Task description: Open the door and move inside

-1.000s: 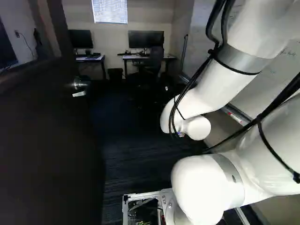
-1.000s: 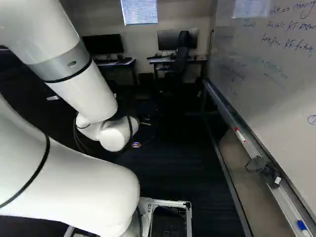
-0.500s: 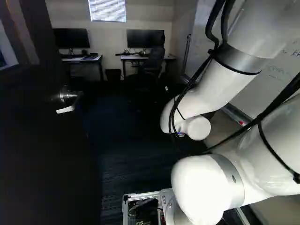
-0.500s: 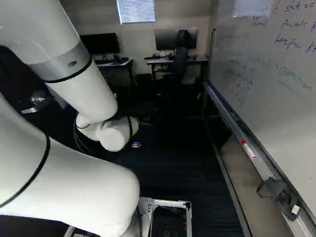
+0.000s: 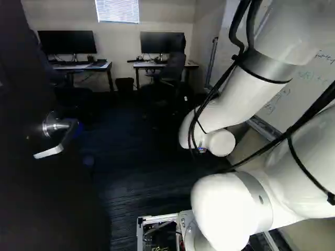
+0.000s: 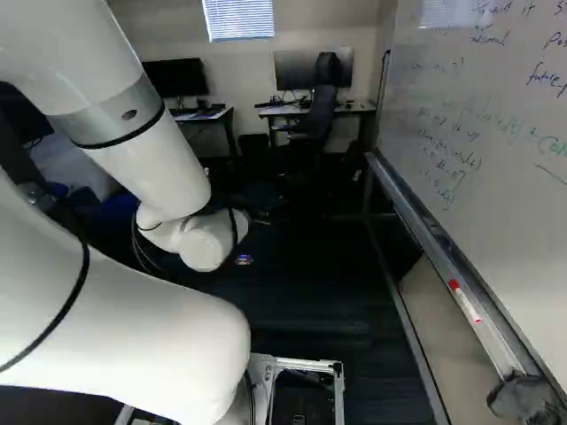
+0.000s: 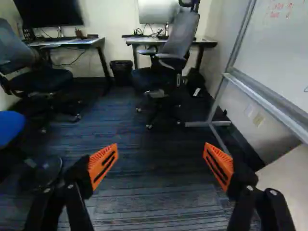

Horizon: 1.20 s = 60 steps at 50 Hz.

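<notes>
The door stands open at the left of the left base view, its handle nearer than before; the base has moved inward; the gripper is empty, fingers wide apart; entry seems well underway.

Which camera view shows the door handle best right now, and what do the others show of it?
The left base view: the handle shows whole against the dark door, with nothing in front. The right base view shows only a dim part beside the arm. The wrist view shows none of it.
</notes>
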### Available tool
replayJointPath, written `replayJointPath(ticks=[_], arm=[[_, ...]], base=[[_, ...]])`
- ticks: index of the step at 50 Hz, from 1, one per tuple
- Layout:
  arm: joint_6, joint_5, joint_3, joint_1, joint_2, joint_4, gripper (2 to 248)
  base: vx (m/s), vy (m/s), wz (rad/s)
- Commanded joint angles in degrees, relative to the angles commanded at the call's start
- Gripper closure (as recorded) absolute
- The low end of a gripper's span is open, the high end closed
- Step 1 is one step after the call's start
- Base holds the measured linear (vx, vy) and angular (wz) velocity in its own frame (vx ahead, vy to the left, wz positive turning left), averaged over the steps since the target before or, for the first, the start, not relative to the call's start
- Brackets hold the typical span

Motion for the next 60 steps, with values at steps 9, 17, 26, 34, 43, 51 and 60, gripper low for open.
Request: replayJointPath(ticks=[9,17,26,34,43,51,60], arm=[[0.00,0.00,0.00,0.00,0.00,0.00,3],[0.00,0.00,0.00,0.00,0.00,0.00,3],[0.00,0.00,0.00,0.00,0.00,0.00,3],[0.00,0.00,0.00,0.00,0.00,0.00,3],[0.00,0.00,0.00,0.00,0.00,0.00,3],[0.00,0.00,0.00,0.00,0.00,0.00,3],[0.00,0.00,0.00,0.00,0.00,0.00,3]], base=[[0.221,0.005,-0.013],[0.217,0.003,-0.014],[0.211,0.003,-0.014],[0.182,0.008,-0.005],[0.067,0.002,-0.004],[-0.020,-0.004,-0.001],[0.000,0.000,0.000]])
